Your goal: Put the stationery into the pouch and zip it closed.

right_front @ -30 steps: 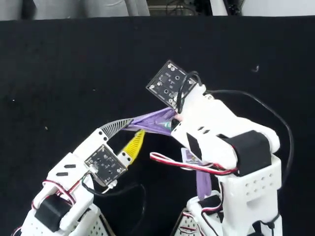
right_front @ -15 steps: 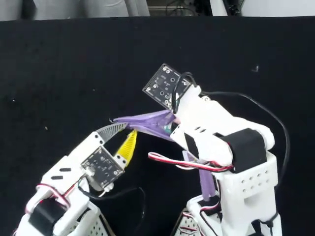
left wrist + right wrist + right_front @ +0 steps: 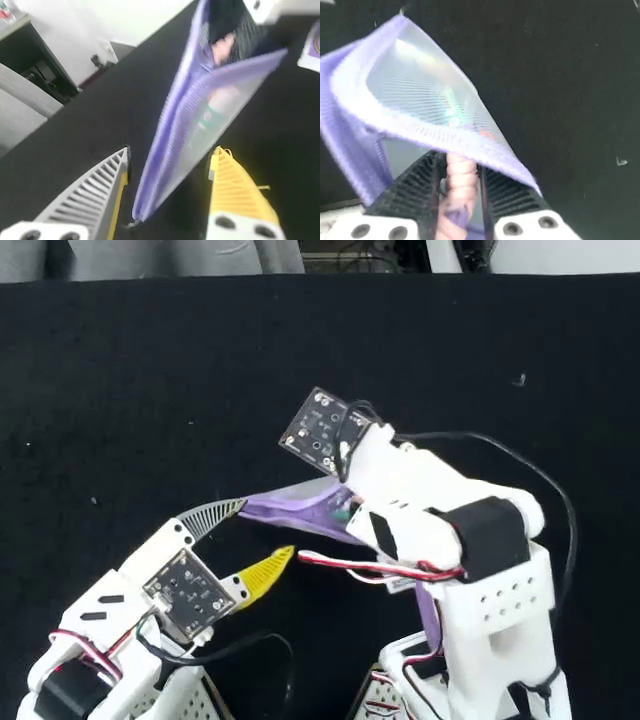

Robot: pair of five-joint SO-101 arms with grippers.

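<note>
The right arm (image 3: 440, 520) covers the pouch (image 3: 290, 508) at its near end; its contents (image 3: 209, 112) (greenish, white) blur behind mesh.

The left gripper (image 3: 265, 530) stands with its 2 jaws spread, and the pouch (image 3: 300, 505) hangs end-on in the gap between them. In the left wrist view the pouch's lower corner sits nearer the gray finger (image 3: 95, 195) than the yellow finger (image 3: 235, 190), so there is a thin slot on the gray side and a wider one on the yellow side. Ahead of these jaws the way is blocked by the right gripper (image 3: 345, 508), clamped on the pouch's far end, and by its white arm (image 3: 430, 520). A red-and-white cable (image 3: 360, 568) runs across just beyond the yellow finger's tip. Outside the gray finger, and past the right gripper's jaws, the black table (image 3: 150, 390) gives wide room to pass.
</note>
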